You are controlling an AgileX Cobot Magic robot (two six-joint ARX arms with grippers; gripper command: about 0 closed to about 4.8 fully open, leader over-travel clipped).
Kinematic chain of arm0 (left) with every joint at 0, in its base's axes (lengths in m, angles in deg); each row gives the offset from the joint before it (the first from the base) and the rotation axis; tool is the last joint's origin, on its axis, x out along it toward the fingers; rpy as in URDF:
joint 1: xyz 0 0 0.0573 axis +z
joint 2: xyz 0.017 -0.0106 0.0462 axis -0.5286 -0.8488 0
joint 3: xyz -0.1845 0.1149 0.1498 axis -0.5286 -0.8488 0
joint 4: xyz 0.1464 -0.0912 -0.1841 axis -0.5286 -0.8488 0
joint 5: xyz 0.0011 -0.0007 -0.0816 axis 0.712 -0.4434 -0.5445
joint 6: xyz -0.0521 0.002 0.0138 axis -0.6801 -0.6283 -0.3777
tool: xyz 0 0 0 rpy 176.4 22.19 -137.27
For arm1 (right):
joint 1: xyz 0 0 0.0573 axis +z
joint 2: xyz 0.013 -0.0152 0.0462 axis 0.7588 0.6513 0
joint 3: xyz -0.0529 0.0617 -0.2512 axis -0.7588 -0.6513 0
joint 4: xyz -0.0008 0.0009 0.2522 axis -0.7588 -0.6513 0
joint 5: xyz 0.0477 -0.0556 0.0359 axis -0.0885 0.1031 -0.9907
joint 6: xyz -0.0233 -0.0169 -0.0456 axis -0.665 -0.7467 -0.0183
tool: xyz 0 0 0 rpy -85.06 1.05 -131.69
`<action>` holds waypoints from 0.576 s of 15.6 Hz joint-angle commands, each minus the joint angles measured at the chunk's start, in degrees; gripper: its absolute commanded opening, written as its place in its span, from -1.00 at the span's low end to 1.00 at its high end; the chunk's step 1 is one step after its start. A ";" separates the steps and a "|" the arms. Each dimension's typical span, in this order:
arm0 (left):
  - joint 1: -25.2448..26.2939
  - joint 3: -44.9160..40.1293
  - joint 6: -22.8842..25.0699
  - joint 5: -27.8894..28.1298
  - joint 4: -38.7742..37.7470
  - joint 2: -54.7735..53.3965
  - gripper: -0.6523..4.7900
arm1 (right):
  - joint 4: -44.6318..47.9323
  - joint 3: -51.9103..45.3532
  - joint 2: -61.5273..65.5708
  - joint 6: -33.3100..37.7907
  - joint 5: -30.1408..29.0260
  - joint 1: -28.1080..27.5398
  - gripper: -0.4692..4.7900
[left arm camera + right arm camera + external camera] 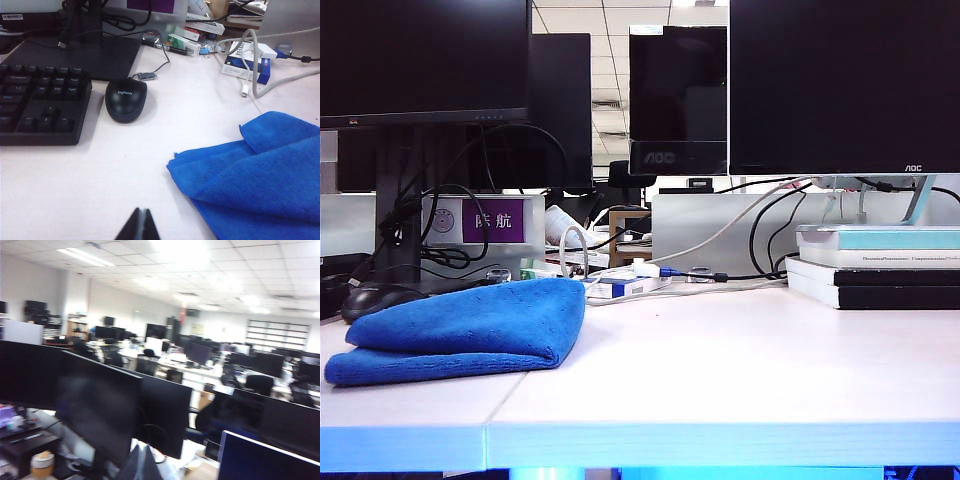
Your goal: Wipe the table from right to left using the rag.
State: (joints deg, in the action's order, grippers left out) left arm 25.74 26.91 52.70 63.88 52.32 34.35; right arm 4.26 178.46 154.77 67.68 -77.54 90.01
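One rag lies on the table; both arms' fingers, left gripper and right gripper, are closed, empty.

The left gripper hangs low over the table, its two dark fingertips pressed together with no gap, holding nothing. Taking the gripper as the middle of a clock, the rag lies at about two o'clock, a thick blue fold with its nearest corner close by but not touching. A black mouse sits at twelve o'clock, just beside a black keyboard at ten. White cables and small boxes clutter the far edge at one.
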 commanded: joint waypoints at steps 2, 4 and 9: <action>0.02 -0.35 0.13 -0.24 -0.61 -0.02 -0.77 | 1.40 -3.02 -1.27 1.75 7.19 -0.68 -0.83; 0.00 -0.35 0.13 -0.26 -0.61 -0.02 -0.77 | 4.92 -13.77 -3.89 1.70 7.37 -0.68 -0.83; 0.00 -0.35 0.13 -0.24 -0.61 -0.02 -0.77 | 43.98 -69.61 -24.13 1.99 7.02 -0.68 -0.83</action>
State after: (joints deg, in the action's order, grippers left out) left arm 25.74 26.91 52.81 63.86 52.32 34.35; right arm 38.69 114.29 133.77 69.23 -70.46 89.26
